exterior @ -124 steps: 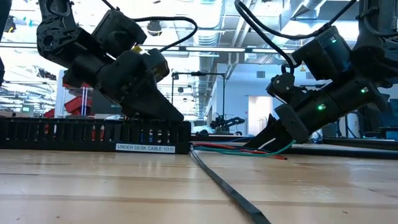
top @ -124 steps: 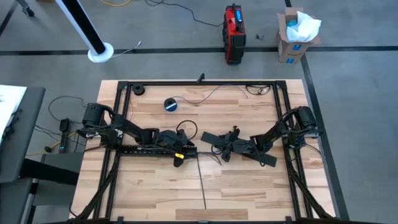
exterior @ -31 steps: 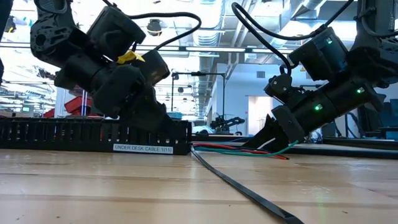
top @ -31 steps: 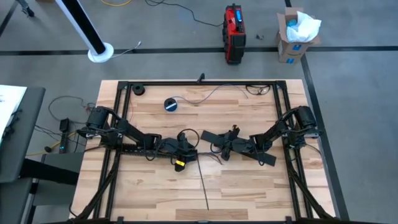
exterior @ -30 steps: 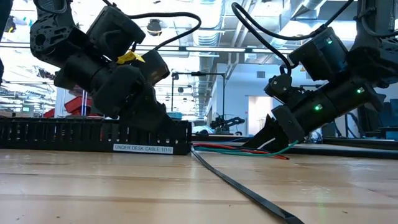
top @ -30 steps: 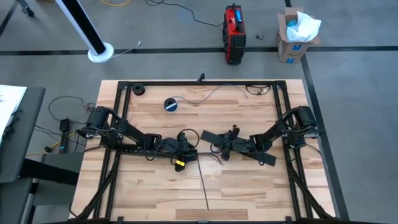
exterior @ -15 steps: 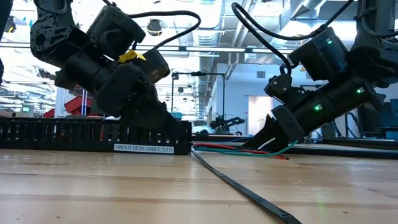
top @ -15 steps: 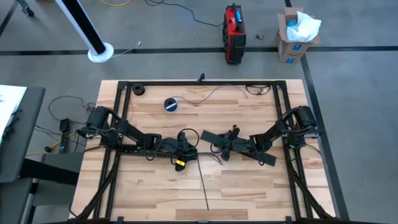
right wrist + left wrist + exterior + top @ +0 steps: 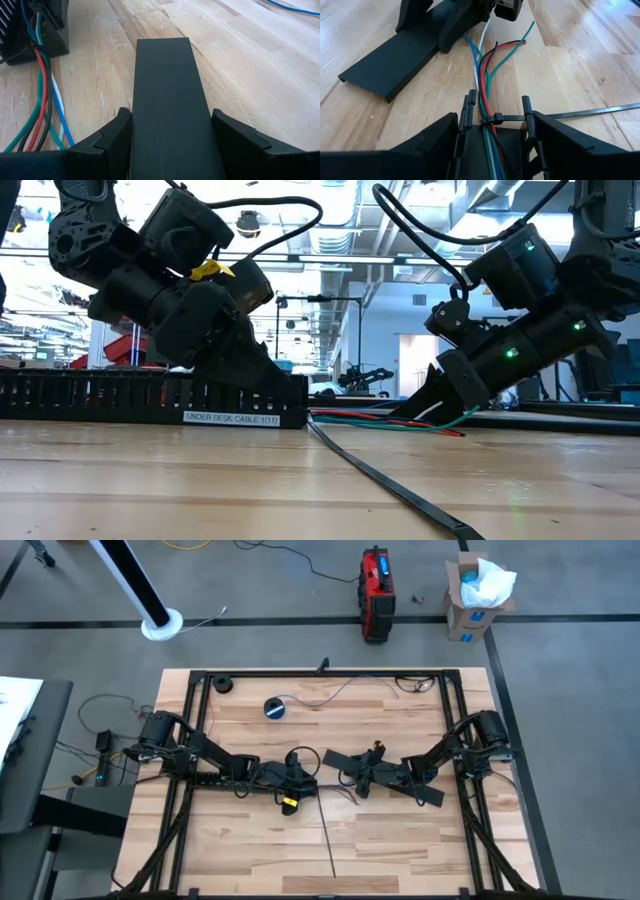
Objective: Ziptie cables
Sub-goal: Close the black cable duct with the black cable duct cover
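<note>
A pale wooden counter [image 9: 400, 850] with a black frame stands on a grey floor, with one red case [image 9: 376, 582] and one cardboard box [image 9: 472, 595] on the floor beyond it. Two dark arms reach inward from the counter's sides and almost meet at its middle.

On the counter lie one long slotted cable tray [image 9: 100, 395], one flat black strip [image 9: 167, 80] and one bundle of cables [image 9: 482, 85]. As far as I can count there are seven cables: blue, white, two black, red and two green. There is also one zip tie [image 9: 326, 835] and one small blue tape roll [image 9: 275, 708], which sits well apart toward the far edge.

The cables run out of the tray's open end and fan across the wood toward the strip. The zip tie is looped round them at the tray's mouth, its tail trailing toward the near edge.

Compared with four seconds ago, the left arm has stretched further toward the centre. A yellow tag [image 9: 205, 270] now shows more clearly on its wrist in the low view, and the tray's label has shifted slightly. Nothing has moved in the last half second.

The left arm slopes low. The left gripper [image 9: 495, 122] is down at the tray's end, its fingers spread and set against the tray's two walls, with the cables passing between them. The right arm also slopes down. The right gripper [image 9: 358, 778] clasps the flat strip across its width, just beside the loose cable ends.
</note>
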`<action>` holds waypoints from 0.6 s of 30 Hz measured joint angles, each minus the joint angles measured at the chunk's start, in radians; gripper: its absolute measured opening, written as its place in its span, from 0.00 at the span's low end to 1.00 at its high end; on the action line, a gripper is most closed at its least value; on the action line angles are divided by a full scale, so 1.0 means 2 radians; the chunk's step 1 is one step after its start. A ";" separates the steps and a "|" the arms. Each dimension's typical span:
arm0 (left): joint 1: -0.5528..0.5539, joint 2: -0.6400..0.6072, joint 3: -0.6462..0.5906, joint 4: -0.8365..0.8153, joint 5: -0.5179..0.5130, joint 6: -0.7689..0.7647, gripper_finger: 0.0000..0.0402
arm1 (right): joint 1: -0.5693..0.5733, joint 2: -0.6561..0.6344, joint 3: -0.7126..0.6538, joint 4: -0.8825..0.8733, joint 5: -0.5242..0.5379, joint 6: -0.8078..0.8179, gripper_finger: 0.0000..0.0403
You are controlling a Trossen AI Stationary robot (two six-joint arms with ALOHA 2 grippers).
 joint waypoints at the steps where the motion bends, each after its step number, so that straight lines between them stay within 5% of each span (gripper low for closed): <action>1: 0.000 0.000 0.000 0.000 -0.001 0.000 0.57 | 0.000 0.000 0.000 0.002 0.001 0.000 0.57; 18: 0.000 0.000 0.001 -0.009 -0.006 -0.005 0.57 | 0.000 0.002 0.027 0.026 0.003 -0.028 0.55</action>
